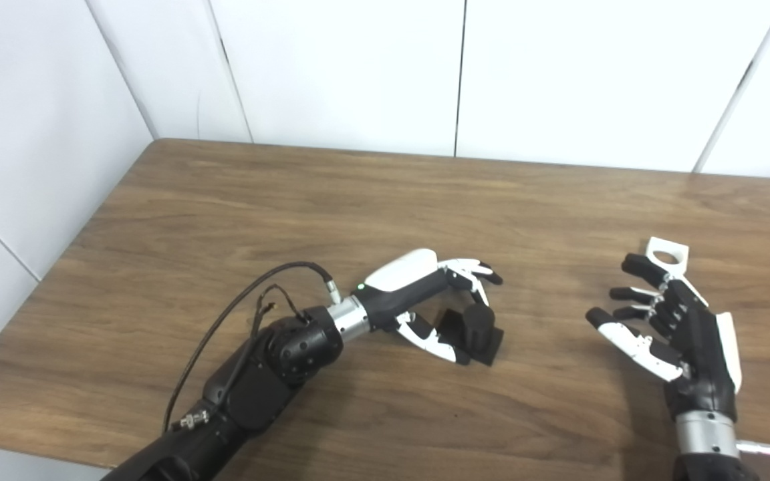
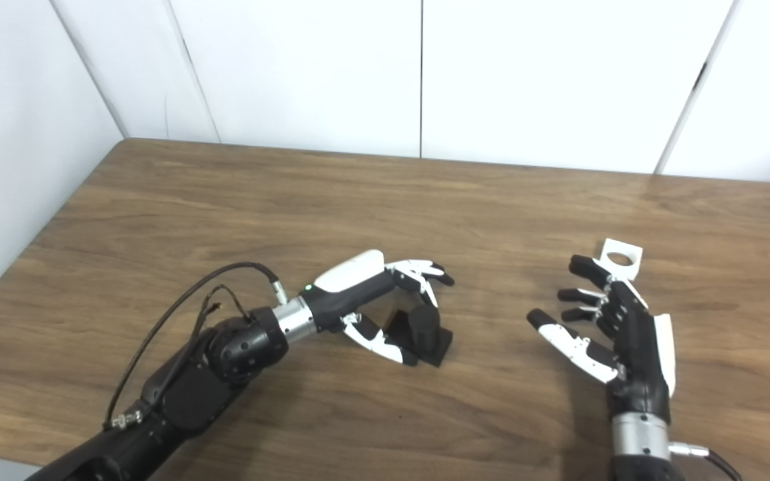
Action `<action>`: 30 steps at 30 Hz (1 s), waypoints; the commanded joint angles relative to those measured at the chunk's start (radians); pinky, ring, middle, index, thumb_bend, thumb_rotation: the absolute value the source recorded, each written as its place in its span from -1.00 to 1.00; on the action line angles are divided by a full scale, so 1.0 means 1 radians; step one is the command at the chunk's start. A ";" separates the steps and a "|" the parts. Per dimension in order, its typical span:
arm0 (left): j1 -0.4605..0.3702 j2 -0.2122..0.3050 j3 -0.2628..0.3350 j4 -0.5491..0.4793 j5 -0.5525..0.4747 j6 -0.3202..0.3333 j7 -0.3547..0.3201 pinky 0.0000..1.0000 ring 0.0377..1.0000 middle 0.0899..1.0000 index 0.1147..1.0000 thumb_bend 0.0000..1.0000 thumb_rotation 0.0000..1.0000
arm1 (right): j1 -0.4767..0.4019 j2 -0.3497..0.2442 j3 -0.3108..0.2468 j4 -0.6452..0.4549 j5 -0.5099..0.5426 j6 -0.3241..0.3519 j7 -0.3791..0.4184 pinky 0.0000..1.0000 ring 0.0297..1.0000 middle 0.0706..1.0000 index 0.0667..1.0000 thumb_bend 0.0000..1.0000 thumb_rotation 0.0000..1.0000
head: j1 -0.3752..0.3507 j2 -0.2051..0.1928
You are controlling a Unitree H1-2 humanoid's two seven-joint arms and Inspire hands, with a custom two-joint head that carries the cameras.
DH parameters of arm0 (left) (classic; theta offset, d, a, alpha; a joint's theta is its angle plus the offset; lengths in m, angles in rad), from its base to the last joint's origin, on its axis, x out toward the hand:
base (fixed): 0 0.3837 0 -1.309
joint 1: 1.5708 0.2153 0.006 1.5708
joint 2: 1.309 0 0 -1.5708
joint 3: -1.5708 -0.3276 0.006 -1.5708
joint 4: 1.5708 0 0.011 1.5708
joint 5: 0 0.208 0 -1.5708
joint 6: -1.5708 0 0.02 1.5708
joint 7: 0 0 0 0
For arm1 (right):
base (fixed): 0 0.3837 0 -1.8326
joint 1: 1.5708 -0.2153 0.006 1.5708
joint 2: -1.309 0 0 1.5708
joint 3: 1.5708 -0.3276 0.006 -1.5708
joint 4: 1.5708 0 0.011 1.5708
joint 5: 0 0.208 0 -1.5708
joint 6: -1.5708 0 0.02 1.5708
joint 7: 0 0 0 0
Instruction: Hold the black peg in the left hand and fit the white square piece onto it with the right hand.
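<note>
Left eye view: L hand round black peg.

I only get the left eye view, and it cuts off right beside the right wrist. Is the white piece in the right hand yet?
Observer: No. The right hand is open; the white piece lies on the table at its fingertips.
Operator: What's right of that wrist?
Observer: The right eye view shows more wooden tabletop there.
Operator: And the peg?
Observer: The peg stands on its base, and the left hand arches around it. I cannot tell if it grips.
</note>
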 commanded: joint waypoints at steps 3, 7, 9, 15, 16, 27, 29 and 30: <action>0.023 0.009 -0.040 0.002 0.024 -0.021 -0.053 0.66 0.82 0.68 -0.15 0.04 -0.85 | -0.009 0.023 0.007 -0.063 -0.019 -0.001 -0.014 0.02 0.23 0.50 0.46 0.43 -0.54 | -0.134 0.015; 0.031 0.049 -0.034 -0.020 -0.005 -0.023 -0.070 0.68 0.81 0.68 -0.15 0.04 -0.85 | -0.009 0.059 0.020 -0.100 -0.048 0.037 -0.030 0.04 0.26 0.50 0.45 0.45 -0.49 | -0.326 0.012; 0.033 0.067 -0.033 -0.024 -0.022 -0.024 -0.073 0.66 0.80 0.67 -0.15 0.04 -0.85 | -0.012 0.073 0.030 -0.112 -0.068 0.048 -0.038 0.05 0.26 0.51 0.45 0.44 -0.49 | -0.401 -0.002; 0.043 0.097 -0.054 -0.028 -0.071 -0.024 -0.081 0.53 0.78 0.68 -0.14 0.04 -0.86 | -0.030 0.110 0.041 -0.123 -0.122 0.062 -0.071 0.05 0.24 0.52 0.45 0.42 -0.57 | -0.546 -0.033; 0.045 0.099 -0.060 -0.029 -0.077 -0.024 -0.078 0.53 0.78 0.69 -0.14 0.04 -0.86 | -0.031 0.114 0.042 -0.122 -0.129 0.061 -0.073 0.05 0.24 0.53 0.45 0.42 -0.57 | -0.549 -0.034; 0.023 0.126 -0.099 -0.018 -0.119 -0.025 -0.072 0.53 0.76 0.68 -0.14 0.04 -0.86 | -0.067 0.108 0.044 -0.111 -0.189 0.056 -0.097 0.00 0.20 0.50 0.44 0.47 -0.49 | -0.625 -0.067; 0.025 0.132 -0.097 -0.020 -0.123 -0.025 -0.077 0.53 0.77 0.68 -0.14 0.04 -0.86 | -0.093 0.089 0.034 -0.108 -0.202 0.053 -0.099 -0.01 0.20 0.48 0.43 0.48 -0.50 | -0.638 -0.067; 0.026 0.134 -0.096 -0.021 -0.125 -0.025 -0.079 0.54 0.77 0.68 -0.14 0.04 -0.86 | -0.109 0.077 0.028 -0.107 -0.219 0.055 -0.103 -0.01 0.21 0.47 0.42 0.48 -0.51 | -0.638 -0.067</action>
